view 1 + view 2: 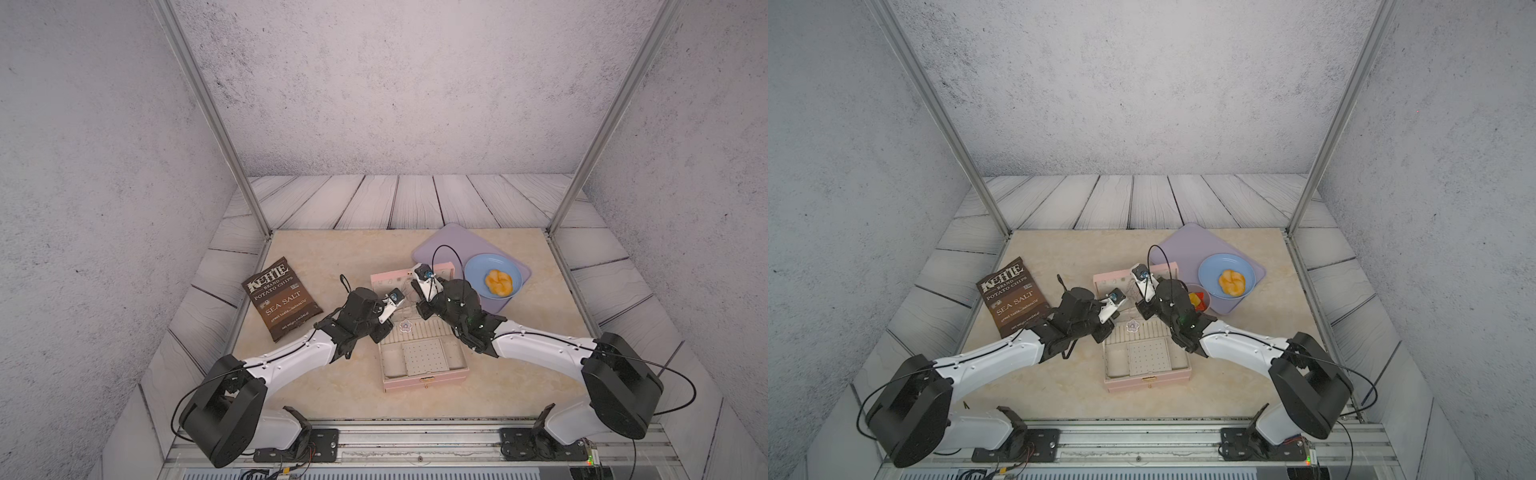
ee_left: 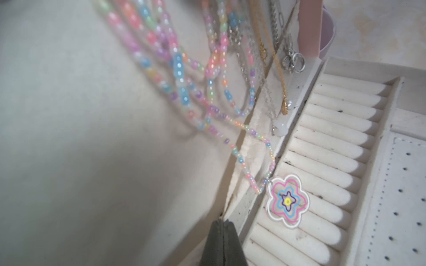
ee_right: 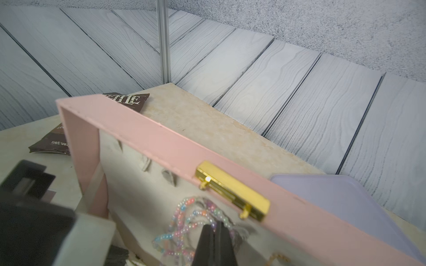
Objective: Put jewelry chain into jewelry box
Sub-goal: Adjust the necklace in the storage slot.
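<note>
The pale pink jewelry box (image 1: pixel 428 383) (image 1: pixel 1148 383) stands open at mid-table with its lid (image 3: pixel 161 140) upright. Pastel beaded necklaces (image 2: pixel 179 69) (image 3: pixel 184 221), a gold chain (image 2: pixel 281 76) and thin pale chains (image 2: pixel 268 96) hang inside the lid. I cannot single out the jewelry chain among them. A flower pendant (image 2: pixel 287 201) (image 1: pixel 406 325) rests on the ring rolls. My left gripper (image 2: pixel 222 222) (image 1: pixel 388 330) is nearly shut, most likely on something thin, low by the lid's hinge. My right gripper (image 3: pixel 215 224) (image 1: pixel 415 289) is shut, its tips against the bead strands near the gold clasp (image 3: pixel 232 190). Whether it pinches a strand is unclear.
A brown chip bag (image 1: pixel 282 299) lies left of the box. Behind and to the right, a lilac tray (image 1: pixel 453 243) carries a blue plate (image 1: pixel 476 268) with an orange pastry (image 1: pixel 498 282), and a small bowl of candies (image 1: pixel 1200 299). Metal frame posts stand at the back corners.
</note>
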